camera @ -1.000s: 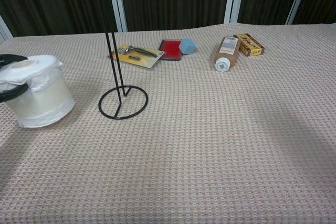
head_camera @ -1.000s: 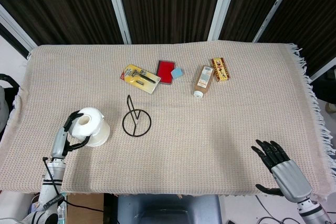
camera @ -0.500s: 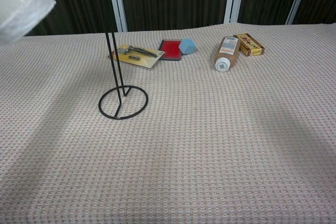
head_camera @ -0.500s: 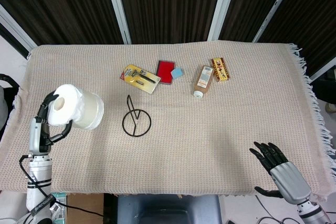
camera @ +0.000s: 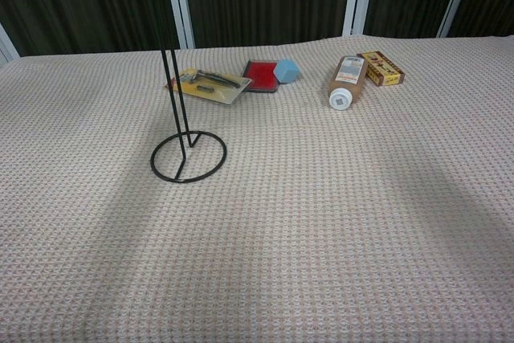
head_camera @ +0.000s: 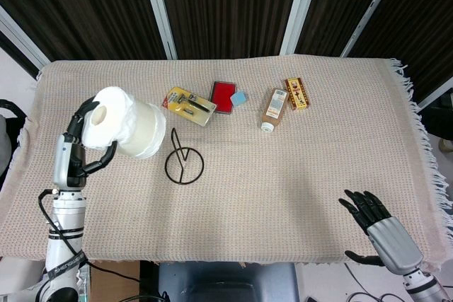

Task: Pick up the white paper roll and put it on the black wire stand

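Roll (head_camera: 131, 129) is up off the table now, swung in beside the stand (head_camera: 183, 160), left hand (head_camera: 83, 148) grasping it. Threading comes next. Right hand (head_camera: 380, 225) idles, fingers spread.

Your head view looks down from high above the whole beige woven tablecloth (head_camera: 283, 175). Your chest view looks forward, low and near the cloth, toward the dark curtains. Both views share the black wire stand (head_camera: 182, 161) (camera: 183, 114).
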